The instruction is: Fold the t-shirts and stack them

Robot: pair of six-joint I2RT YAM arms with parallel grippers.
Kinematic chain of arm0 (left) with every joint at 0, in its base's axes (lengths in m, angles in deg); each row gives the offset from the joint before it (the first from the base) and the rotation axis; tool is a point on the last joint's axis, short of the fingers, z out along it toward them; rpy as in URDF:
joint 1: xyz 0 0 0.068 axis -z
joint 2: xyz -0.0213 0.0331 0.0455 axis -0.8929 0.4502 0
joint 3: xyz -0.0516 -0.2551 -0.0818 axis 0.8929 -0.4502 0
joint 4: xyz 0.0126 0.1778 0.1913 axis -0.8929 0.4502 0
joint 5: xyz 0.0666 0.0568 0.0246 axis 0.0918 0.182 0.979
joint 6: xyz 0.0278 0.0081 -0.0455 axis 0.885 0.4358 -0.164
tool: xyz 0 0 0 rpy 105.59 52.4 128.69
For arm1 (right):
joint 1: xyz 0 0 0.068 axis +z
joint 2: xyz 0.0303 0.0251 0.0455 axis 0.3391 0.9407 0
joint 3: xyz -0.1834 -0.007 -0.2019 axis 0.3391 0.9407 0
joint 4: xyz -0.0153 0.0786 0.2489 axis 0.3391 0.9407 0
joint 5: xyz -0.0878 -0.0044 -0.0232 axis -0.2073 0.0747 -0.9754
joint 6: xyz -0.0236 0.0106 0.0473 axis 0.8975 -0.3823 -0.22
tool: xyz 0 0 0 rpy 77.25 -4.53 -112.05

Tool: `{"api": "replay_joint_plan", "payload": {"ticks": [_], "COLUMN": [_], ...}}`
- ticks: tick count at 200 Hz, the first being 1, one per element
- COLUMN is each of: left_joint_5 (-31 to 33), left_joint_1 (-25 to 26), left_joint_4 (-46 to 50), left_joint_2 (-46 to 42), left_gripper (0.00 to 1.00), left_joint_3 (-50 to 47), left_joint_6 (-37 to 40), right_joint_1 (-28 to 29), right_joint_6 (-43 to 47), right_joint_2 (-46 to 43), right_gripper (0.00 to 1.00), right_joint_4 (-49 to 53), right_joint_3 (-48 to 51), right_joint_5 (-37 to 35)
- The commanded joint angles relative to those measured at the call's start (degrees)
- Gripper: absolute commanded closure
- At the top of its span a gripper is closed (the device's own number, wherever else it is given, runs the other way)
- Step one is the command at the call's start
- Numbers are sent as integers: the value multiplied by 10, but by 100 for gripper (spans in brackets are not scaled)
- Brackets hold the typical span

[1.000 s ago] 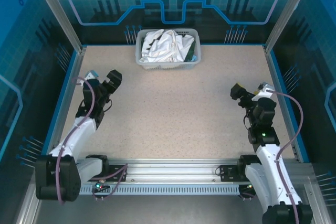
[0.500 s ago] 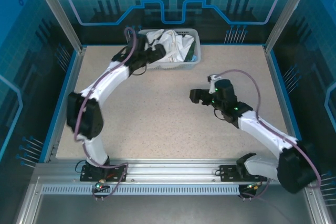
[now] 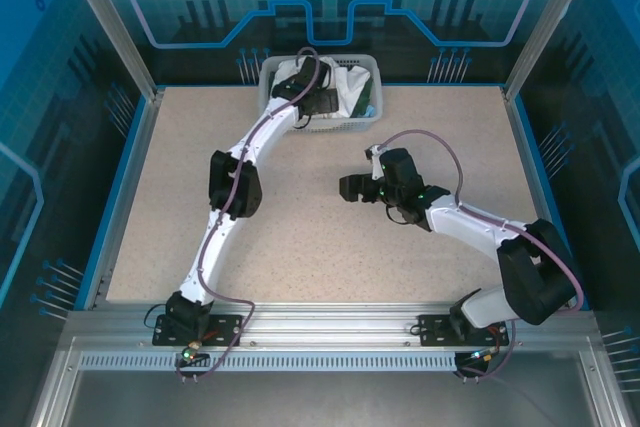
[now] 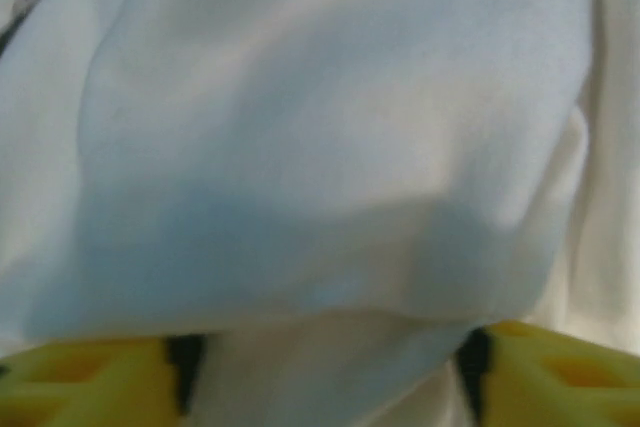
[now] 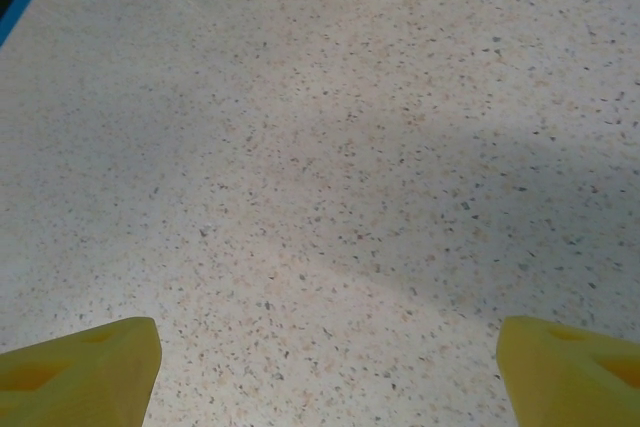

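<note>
- Speckled beige table (image 3: 200,167) sits between blue-lit enclosure walls (image 3: 60,67), with the arm bases at 6 o'clock in the top view.
- Reaching to 12 o'clock, the left gripper (image 3: 318,103) is down inside the white lattice basket (image 3: 266,107). Its yellow fingers (image 4: 80,387) stand wide apart, and cloth bulges between them without being pinched.
- That cloth is the white t-shirt (image 3: 342,79), crumpled in the basket, with a bit of black print at 11 o'clock in the left wrist view.
- At the basket's 3 o'clock side, the dark green t-shirt (image 3: 364,99) shows as a sliver.
- Near the table's middle, the right gripper (image 3: 350,188) points toward 9 o'clock, its fingers (image 5: 80,367) spread wide over bare table, with the basket wall at 12 o'clock.
</note>
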Motion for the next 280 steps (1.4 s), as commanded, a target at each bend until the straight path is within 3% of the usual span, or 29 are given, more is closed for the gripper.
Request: {"api": "replay_joint_plan", "payload": {"ticks": [1,27,73,160,185,223,239,280], "left_joint_5": [21,26,53,70,44,2,-47,-52], "left_joint_1": [6,9,22,59,73,130,156,194], "left_joint_4": [-65,-87,-143,-252,-289,-274,-274,-232], "left_joint_2": [20,14,-68,-272,-354,-450,-495,-578], "left_gripper": [45,79,100,100,100,100,100,100], "left_joint_3": [28,27,-29,-140,-161,-142,-156,-173], "left_joint_6": [32,35,89,173,173,173,184,164], "right_joint_1": [4,4,1,-6,-7,-7,-7,-8], "right_joint_6": [-7,-7,-9,-22,-25,-30,-31,-32], "right_joint_2": [6,12,16,14,12,5,-2,-20], "right_gripper": [12,13,14,13,12,10,10,9], "right_joint_4": [-30,-30,-32,-34,-38,-45,-51,-69], "right_joint_3": [9,5,4,11,16,23,31,48], "right_joint_5": [16,20,26,21,17,10,7,9]}}
